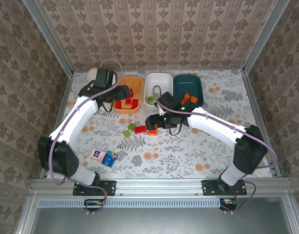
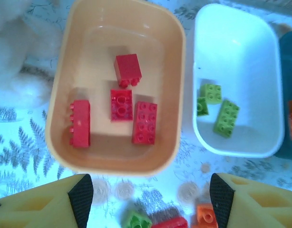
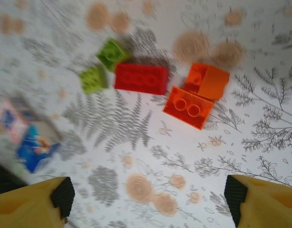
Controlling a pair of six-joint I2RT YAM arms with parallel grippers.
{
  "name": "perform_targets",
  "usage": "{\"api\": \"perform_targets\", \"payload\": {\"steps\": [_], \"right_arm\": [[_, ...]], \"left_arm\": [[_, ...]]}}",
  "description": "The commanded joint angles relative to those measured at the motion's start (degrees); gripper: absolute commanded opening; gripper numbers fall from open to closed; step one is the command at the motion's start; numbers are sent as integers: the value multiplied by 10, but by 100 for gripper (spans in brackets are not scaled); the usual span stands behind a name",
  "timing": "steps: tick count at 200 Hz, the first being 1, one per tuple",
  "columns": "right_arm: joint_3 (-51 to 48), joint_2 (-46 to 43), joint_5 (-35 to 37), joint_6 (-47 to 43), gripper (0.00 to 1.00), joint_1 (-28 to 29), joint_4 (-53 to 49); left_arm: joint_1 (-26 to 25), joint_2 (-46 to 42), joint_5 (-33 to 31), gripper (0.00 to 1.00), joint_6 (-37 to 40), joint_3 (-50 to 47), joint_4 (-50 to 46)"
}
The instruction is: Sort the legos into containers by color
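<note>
- Damask-papered walls (image 1: 154, 29) rise behind and beside the table (image 1: 198, 161).
- The table's top bears a fern-and-blossom print.
- A metal rail (image 1: 159, 184) lines the table's near edge.

The orange tray (image 2: 65, 61), centre-left in the left wrist view, holds four red bricks (image 2: 121, 105), some flat, some on their sides. The white tray (image 2: 236, 52) at upper right holds three lime green bricks (image 2: 226, 118). The dark teal tray (image 1: 188, 84), upper centre-right of the top view, holds orange bricks (image 1: 188, 99). In the upper half of the right wrist view, two loose green bricks (image 3: 111, 52), one loose red brick (image 3: 141, 78) and two loose orange bricks (image 3: 188, 107) lie clustered on the counter (image 3: 260, 61).

glossy plastic trays (image 2: 112, 164), shiny bricks (image 2: 121, 104), fluffy plush (image 2: 13, 57)
</note>
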Motion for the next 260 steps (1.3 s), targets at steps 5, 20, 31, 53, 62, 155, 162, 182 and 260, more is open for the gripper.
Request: {"api": "perform_targets", "payload": {"steps": [5, 20, 31, 53, 62, 155, 162, 182, 260], "right_arm": [[42, 67, 63, 25, 91, 32, -71], [71, 113, 82, 33, 91, 42, -93], [86, 140, 100, 41, 91, 46, -108], [96, 174, 110, 54, 96, 50, -98], [98, 183, 108, 56, 99, 51, -87], [183, 291, 172, 82, 81, 54, -102], [187, 296, 176, 85, 81, 54, -104], [190, 303, 176, 94, 76, 50, -98], [163, 238, 178, 80, 43, 48, -95]], "left_arm": [[-29, -108, -7, 70, -73, -124, 26], [-38, -190, -20, 70, -106, -196, 16], [-59, -248, -30, 70, -130, -240, 3], [-63, -352, -42, 70, -167, -298, -33], [-64, -386, -43, 71, -176, -312, -46], [-67, -486, -45, 71, -202, -348, -91], [-67, -486, -44, 71, -201, -347, -91], [-67, -484, -41, 71, -200, -346, -88], [-77, -464, -19, 70, -189, -360, -59]]}}
